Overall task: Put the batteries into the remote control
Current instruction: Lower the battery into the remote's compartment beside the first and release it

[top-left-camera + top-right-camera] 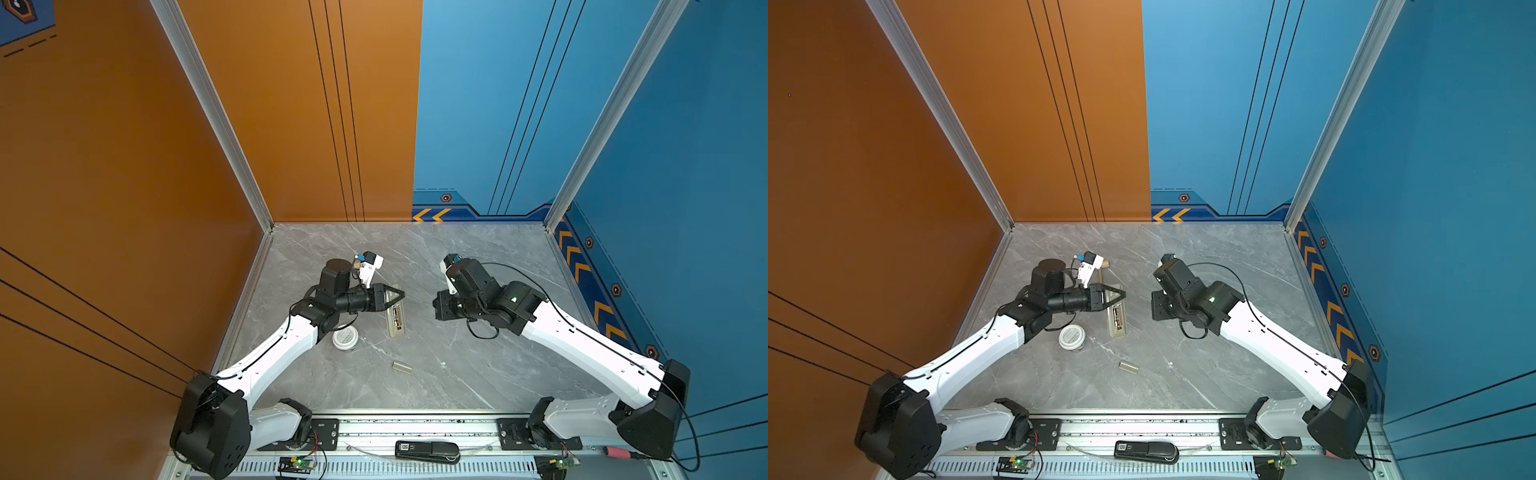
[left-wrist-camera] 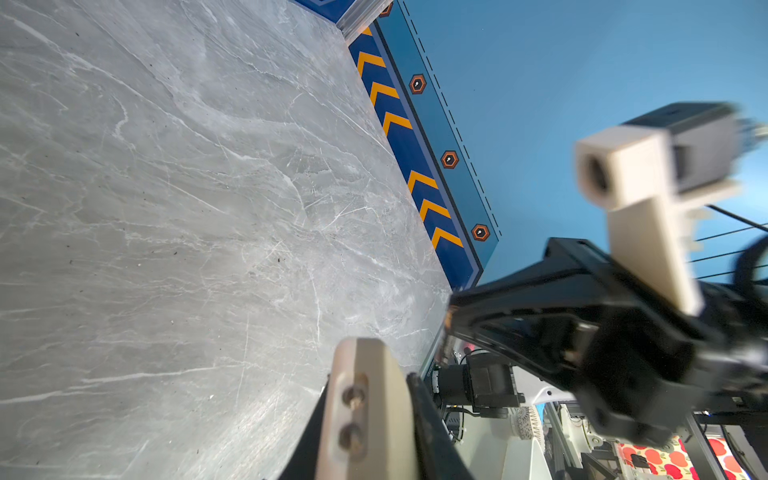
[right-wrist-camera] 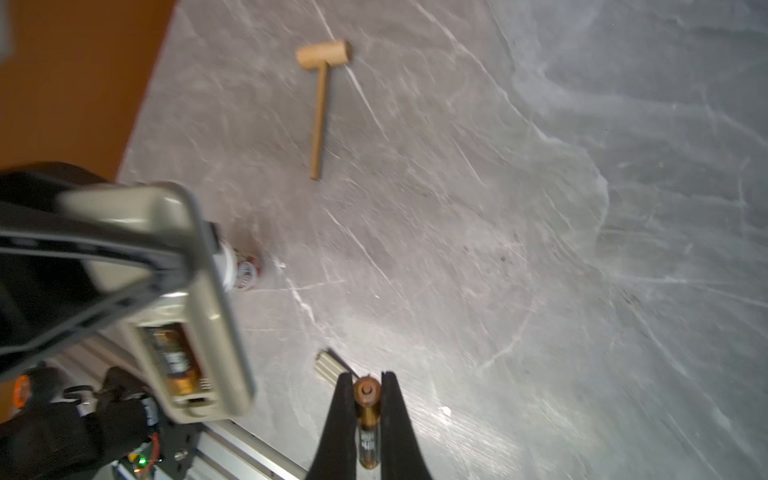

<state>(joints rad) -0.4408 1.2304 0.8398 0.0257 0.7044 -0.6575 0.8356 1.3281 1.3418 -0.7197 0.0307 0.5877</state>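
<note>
My left gripper (image 1: 399, 295) (image 2: 370, 436) is shut on the remote control (image 1: 395, 318) (image 2: 374, 382), which is held beige back up. Its battery bay is open, and one of the batteries (image 3: 174, 361) lies inside. The remote (image 3: 199, 299) hangs well above the table in the right wrist view. My right gripper (image 3: 367, 388) is shut on a second battery (image 3: 368, 432), black with a gold end, lying along the jaws. In both top views that battery is hidden under the right wrist. The right gripper (image 2: 451, 320) faces the remote's long side with a short gap between them.
The small beige cover piece (image 1: 401, 367) (image 3: 330, 365) lies on the marble table near the front. A white round tin (image 1: 345, 337) sits by the left forearm. A wooden mallet (image 3: 322, 95) lies further back. A black device (image 1: 428, 451) rests on the front rail.
</note>
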